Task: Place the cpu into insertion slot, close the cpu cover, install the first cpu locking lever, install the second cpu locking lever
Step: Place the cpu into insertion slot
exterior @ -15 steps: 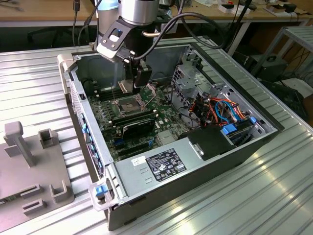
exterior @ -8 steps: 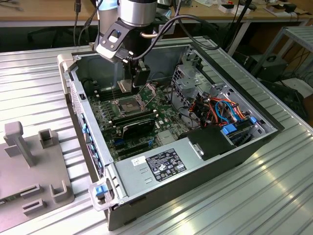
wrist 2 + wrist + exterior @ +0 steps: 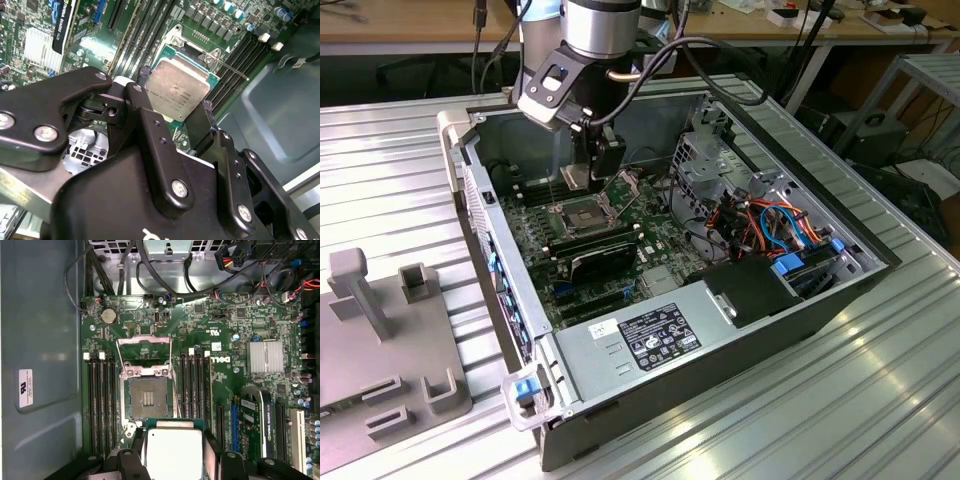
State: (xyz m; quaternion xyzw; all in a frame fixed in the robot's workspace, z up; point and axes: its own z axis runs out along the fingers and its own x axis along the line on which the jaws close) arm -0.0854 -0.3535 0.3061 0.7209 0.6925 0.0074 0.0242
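Silver-topped and flat, the cpu [image 3: 573,177] hangs in the claw [image 3: 582,172] in the upper middle of the exterior view. It sits above the green board [image 3: 620,205] inside the open case [image 3: 620,400], which stands on the ribbed metal counter [image 3: 840,400]. The slot [image 3: 582,216] lies just below it, and the two are apart, not touching.

In the second wrist view the claw [image 3: 172,105] is closed on the cpu [image 3: 177,90]. One black finger [image 3: 142,112] presses each of two opposite edges, and the metal top faces the camera.

In the first wrist view the slot [image 3: 148,397] shows a bare dark pin field. The cover [image 3: 143,346] is swung open and lies back on the far side of the slot from the cpu [image 3: 172,452]. The claw [image 3: 173,446] holds the chip just beside the slot's frame in this picture.

Judging from this, the first step is in hand: the chip is carried but not seated, and the cover and levers are undone. Seating calls for the chip to be centred over the frame, kept level, and set down with little force on the pins.

The chip is nearly square, so it has no long axis to speak of. It lies parallel to the board, top up, with its edges running along the slot's edges.
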